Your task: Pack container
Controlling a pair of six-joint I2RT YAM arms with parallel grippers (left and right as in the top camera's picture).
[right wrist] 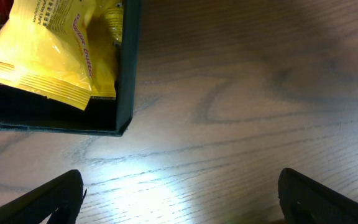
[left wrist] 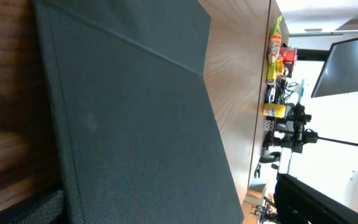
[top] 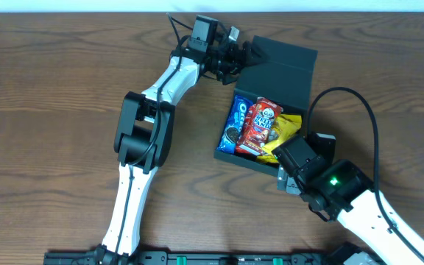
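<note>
- Left gripper (top: 238, 60) is up at the far edge of the table (top: 57, 96), jaws spread wide and clamping nothing, right at the lid's left edge.
- The lid (top: 280, 65) fills the left wrist view: a matte dark teal flap with one crease.
- The container (top: 250, 163) sits right of centre, a square dark teal-green box with its flap lifted at the far side.
- Inside there are several packets, some overlapping: blue Oreo pack (top: 235, 125) on the left, red packets (top: 259, 125) in the middle, yellow packet (top: 283, 135) on the right.
- Right gripper (right wrist: 182, 199) is just beside the box's near right corner, fingers wide apart over bare wood, holding nothing.
</note>
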